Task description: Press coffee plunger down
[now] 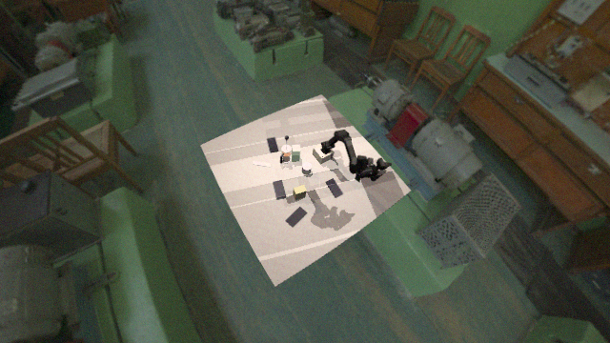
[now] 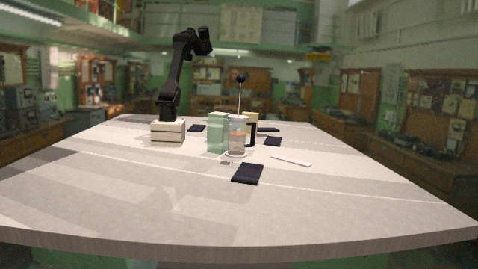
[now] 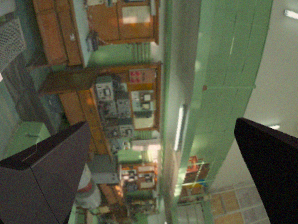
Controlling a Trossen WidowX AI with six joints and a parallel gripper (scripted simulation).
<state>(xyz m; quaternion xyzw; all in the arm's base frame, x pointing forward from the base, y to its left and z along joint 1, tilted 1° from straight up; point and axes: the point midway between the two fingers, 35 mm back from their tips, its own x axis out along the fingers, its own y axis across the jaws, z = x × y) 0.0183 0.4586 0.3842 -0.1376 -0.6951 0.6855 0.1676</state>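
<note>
The arm stands on a pale block near the table's far left edge as the exterior view has it; it rises steeply and folds at the top, with the gripper carried high above the table and well apart from everything on it. In the wrist view the two dark fingers sit wide apart at the frame's left and right sides; the jaws are spread, with nothing between them but the room beyond.

The press stands upright toward the middle of the table, a clear glass with a brownish band of liquid in its lower half and a dark handle on its right side; its thin rod runs straight up to a black knob, which sits high above the lid, so the plunger is not yet pressed down. A translucent green box stands just beside the press on its left, and whether they touch cannot be told; a yellowish block stands behind it.

Dark flat pads lie around; one lies in front of the press toward the near edge, another to its right, another behind near the arm's base. A thin white strip lies flat to the right of the press, toward the right edge.

In the top view the press shows small, well apart from the arm, with a white cup-like thing between them; its detail is too small to tell.
</note>
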